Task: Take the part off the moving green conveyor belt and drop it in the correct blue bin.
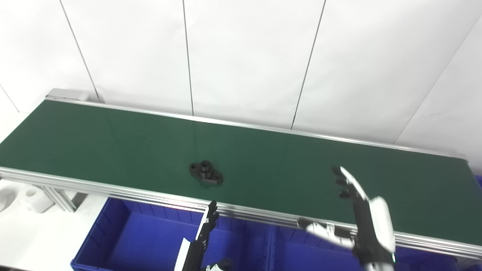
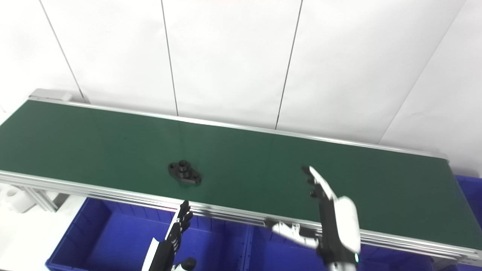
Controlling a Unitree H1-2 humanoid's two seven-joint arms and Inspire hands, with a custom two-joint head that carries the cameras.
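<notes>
Part: a black flanged part [image 1: 206, 172] with a raised round boss and an ear either side lies flat on the green conveyor belt [image 1: 113, 139], toward the near edge and left of the middle; no hand touches it.
Right hand: the right hand [image 1: 357, 210] is raised over the belt's near side, well right of the part; fingers extended and apart, thumb out to the left; holding nothing.
Left hand: the left hand [image 1: 207, 229] sits low over the blue bin [image 1: 113, 233], just below the belt's rail; fingers straight and close together; empty.
Handling: judged stiff and dense, probably metal or hard plastic; not fragile; the smooth flange may slip.
Hold: pinch across the upright boss, or across the narrow waist of the flange; the low ears give little to grip.
</notes>
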